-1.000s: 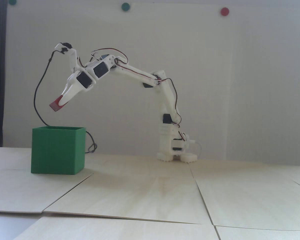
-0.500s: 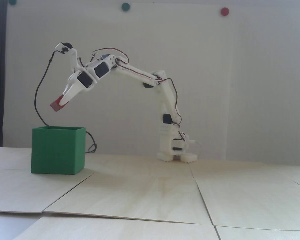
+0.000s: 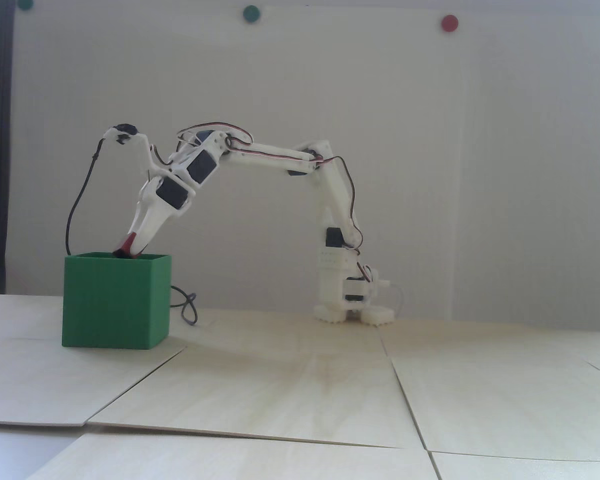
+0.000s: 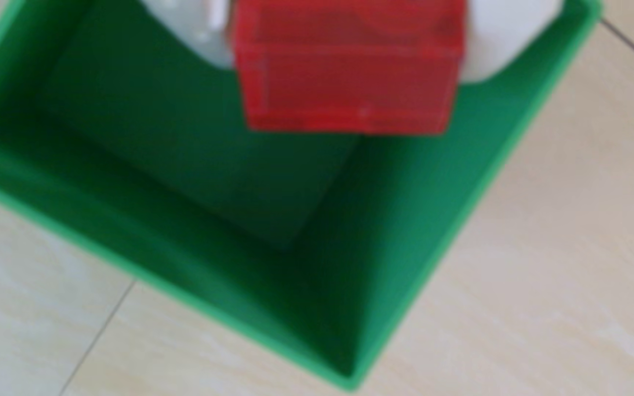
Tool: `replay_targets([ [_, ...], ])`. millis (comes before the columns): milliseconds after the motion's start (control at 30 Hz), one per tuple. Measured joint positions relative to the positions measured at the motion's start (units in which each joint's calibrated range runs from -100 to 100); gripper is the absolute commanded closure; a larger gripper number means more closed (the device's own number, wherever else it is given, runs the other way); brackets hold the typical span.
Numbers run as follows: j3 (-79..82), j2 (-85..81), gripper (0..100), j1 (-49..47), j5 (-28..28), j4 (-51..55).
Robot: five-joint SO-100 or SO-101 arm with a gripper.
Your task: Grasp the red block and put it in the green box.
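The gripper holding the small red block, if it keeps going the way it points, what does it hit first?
Probably the floor of the large green box: the gripper, shut on the small red block, points down into its empty interior. Depth is blurry.

wall dots: two green (image 3: pixel 251 13), one red (image 3: pixel 449 22) | pale wood panels (image 3: pixel 300 385) | dark window frame (image 3: pixel 0 150)
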Motion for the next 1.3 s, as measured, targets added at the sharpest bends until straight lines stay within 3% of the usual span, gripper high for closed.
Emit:
replay_targets([
  [133, 0.18, 0.0, 82, 0.0, 0.0, 0.0],
  [400, 0.18, -0.08, 69, 0.08, 0.31, -0.08],
  [833, 0.18, -1.0, 70, -0.84, 1.23, -0.08],
  [1067, 6.54, -10.71, 71, -5.5, -0.77, -0.08],
  [1300, 25.25, -23.0, 98, -9.32, -1.03, -0.08],
])
